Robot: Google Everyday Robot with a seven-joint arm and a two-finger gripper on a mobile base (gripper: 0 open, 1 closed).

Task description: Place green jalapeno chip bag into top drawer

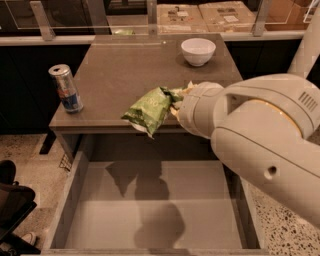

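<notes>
The green jalapeno chip bag (150, 109) hangs in the air over the table's front edge, just above the back of the open top drawer (150, 210). My gripper (179, 97) is shut on the bag's right end; the large white arm (265, 145) behind it hides most of the fingers. The drawer is pulled out wide and its flat grey bottom holds only the shadow of the bag and the arm.
A silver-and-blue drink can (66, 88) stands at the table's left front. A white bowl (198, 51) sits at the back right of the table (130, 65). Cardboard boxes (200, 15) lie behind a rail. A dark chair part (12, 200) is at lower left.
</notes>
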